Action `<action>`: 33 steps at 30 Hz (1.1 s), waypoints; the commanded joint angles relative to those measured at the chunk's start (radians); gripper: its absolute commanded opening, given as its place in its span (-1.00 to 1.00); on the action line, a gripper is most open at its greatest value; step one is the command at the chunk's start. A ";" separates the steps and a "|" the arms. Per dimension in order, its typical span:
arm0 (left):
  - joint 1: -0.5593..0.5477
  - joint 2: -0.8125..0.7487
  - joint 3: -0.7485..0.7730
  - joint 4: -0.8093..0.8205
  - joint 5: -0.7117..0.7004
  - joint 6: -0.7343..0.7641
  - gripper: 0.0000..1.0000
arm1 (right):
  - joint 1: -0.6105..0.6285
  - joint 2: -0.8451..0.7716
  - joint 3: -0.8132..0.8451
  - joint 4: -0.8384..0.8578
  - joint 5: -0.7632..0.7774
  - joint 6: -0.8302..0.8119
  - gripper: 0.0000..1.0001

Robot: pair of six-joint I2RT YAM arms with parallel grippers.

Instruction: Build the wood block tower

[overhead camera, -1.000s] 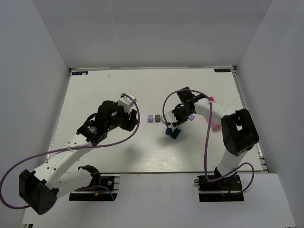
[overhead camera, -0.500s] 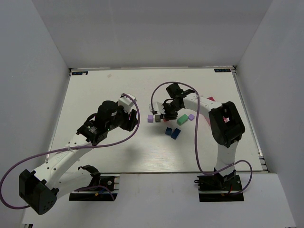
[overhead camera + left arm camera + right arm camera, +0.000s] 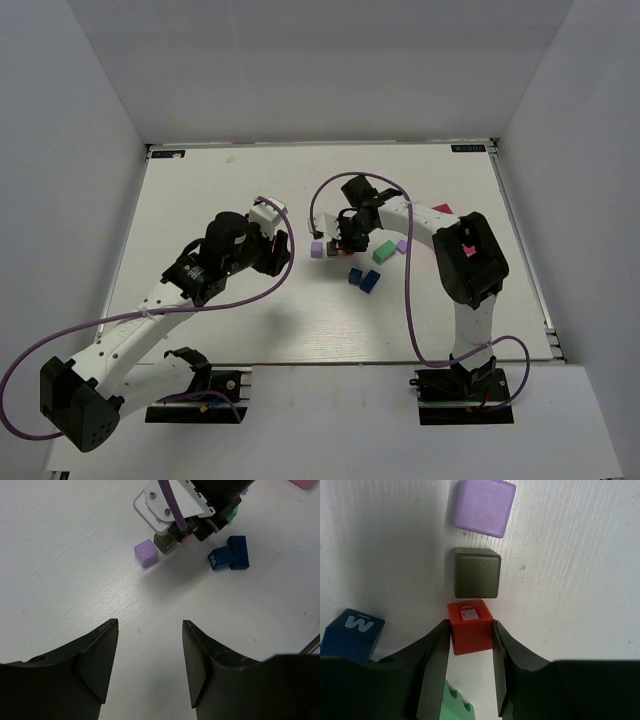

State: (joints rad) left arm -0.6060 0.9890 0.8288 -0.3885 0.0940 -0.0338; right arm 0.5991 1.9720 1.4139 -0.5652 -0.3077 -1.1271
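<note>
My right gripper (image 3: 470, 630) is shut on a red block (image 3: 469, 625), its fingers pressing both sides. The red block sits in a row just right of a dark brown block (image 3: 477, 572) and a purple block (image 3: 486, 507). In the top view this gripper (image 3: 345, 240) covers the red block, next to the dark brown block. Two blue blocks (image 3: 363, 279), a green block (image 3: 382, 253) and a lilac block (image 3: 402, 246) lie loose nearby. My left gripper (image 3: 150, 622) is open and empty over bare table, short of the purple block (image 3: 146, 553). No stack stands.
A pink tray (image 3: 441, 209) lies at the right, mostly hidden behind my right arm. White walls close in the table (image 3: 220, 190) at the back and sides. My left arm (image 3: 215, 262) reaches over the table's left half.
My right gripper has moved left from the green and lilac blocks to the purple and brown pair, bringing the red block beside the brown one. The left arm has not moved.
</note>
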 commanded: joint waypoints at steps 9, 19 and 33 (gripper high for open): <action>-0.005 -0.021 -0.003 0.010 0.009 0.003 0.29 | 0.025 0.016 0.020 0.050 0.073 0.053 -0.94; -0.005 -0.021 -0.003 0.010 0.009 0.003 0.29 | 0.037 0.016 0.013 0.048 0.087 0.049 -0.79; -0.005 -0.021 -0.003 0.010 0.009 0.003 0.29 | 0.045 0.019 0.016 0.011 0.094 0.032 -0.79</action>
State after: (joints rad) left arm -0.6060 0.9890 0.8288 -0.3885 0.0940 -0.0338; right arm 0.6380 1.9793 1.4158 -0.5243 -0.2111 -1.0882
